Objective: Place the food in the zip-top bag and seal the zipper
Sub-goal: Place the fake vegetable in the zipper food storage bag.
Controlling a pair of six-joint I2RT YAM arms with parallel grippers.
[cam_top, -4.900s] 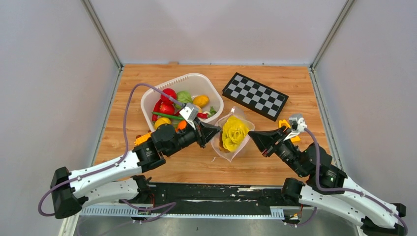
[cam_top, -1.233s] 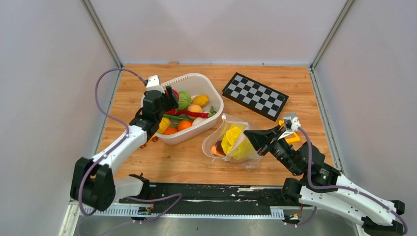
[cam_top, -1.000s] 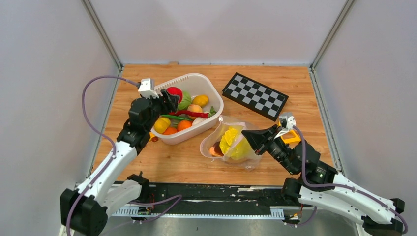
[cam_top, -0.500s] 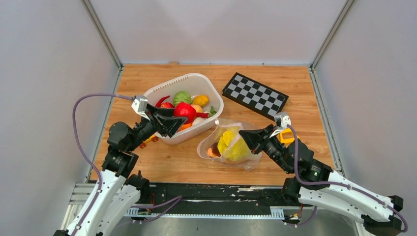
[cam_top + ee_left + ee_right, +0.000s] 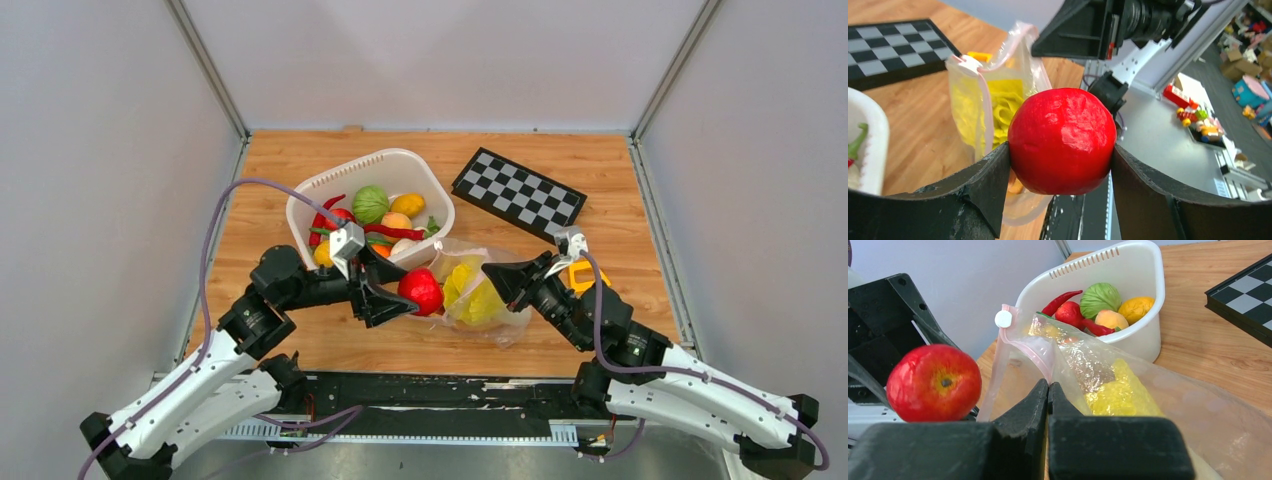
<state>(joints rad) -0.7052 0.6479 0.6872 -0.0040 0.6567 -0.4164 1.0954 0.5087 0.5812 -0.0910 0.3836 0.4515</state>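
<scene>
left jaws clamped on a red apple (image 5: pixel 1062 141), held in the air right at the mouth of the zip-top bag (image 5: pixel 495 320), not yet inside. right jaws pressed together on the bag's upper lip, just beside the pink zipper (image 5: pixel 1029 351), holding the mouth up and open toward the apple. the bag lay on the tabletop (image 5: pixel 300 160), between the white basket (image 5: pixel 395 153) and my right arm.

progress, as i judged it: under way, far from done. a yellow cabbage (image 5: pixel 470 295) sat in the bag already. a green cabbage (image 5: pixel 370 203), red chillies and several round fruits were left in the basket. zipper unsealed.

against half a second before: the apple had hung over the basket's near rim and had since crossed to the bag mouth. the right jaws had hardly shifted.
</scene>
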